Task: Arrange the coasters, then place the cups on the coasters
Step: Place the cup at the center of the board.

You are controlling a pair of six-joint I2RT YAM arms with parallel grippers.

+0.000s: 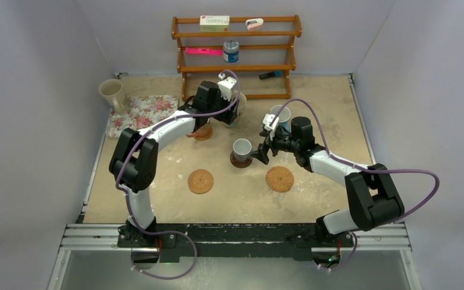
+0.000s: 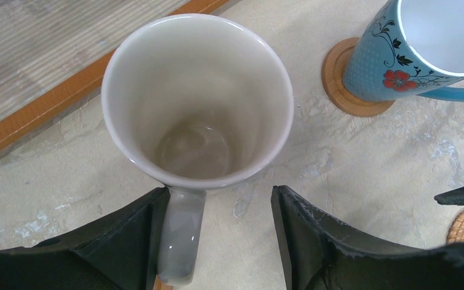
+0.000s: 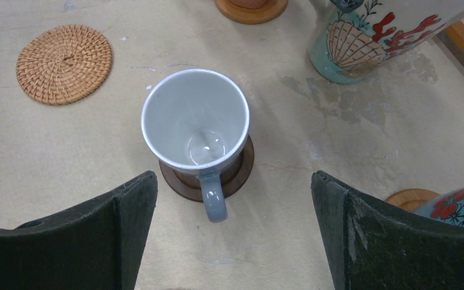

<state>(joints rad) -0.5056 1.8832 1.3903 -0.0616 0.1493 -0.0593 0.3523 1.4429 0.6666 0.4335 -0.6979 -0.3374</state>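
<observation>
The left claw (image 2: 217, 199) is held part-open, the handle of an upright cream mug (image 2: 196, 90) lying loose between its jaws. The right claw (image 3: 234, 178) is spread wide, empty, above the grey-white mug (image 3: 194, 115), which is set on the dark brown coaster (image 3: 241, 172).

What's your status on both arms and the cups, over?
Left gripper open, handle of cream mug between jaws. Right gripper open over grey mug, seated on dark wood coaster. Two woven coasters bare; no obstruction seen.
</observation>
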